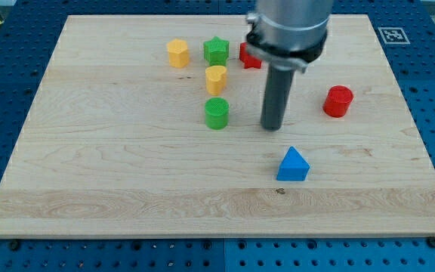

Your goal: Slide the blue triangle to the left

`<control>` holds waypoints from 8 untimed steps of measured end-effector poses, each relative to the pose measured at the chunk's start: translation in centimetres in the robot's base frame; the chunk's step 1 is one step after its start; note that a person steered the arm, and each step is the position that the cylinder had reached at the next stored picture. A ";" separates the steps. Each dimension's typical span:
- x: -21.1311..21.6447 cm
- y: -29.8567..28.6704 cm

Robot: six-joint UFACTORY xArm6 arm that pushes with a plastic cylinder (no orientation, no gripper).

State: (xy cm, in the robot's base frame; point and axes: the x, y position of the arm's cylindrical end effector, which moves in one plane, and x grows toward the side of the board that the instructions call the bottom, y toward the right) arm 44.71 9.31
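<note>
Camera view shows my tip, the bare lower end of the dark rod end effector, holding nothing and touching no block, resting on the pale wooden desk between the green plastic cylinder and the red plastic cylinder. The blue plastic triangle lies just toward the view's bottom and slightly right of it. By my judgement the tip must get round to the triangle's right side before pushing left.
</note>
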 end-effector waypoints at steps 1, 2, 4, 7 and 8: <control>-0.5 4.5; 2.7 7.1; 9.5 6.6; 9.5 -0.6; 9.5 -2.4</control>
State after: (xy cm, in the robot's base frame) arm 54.24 6.91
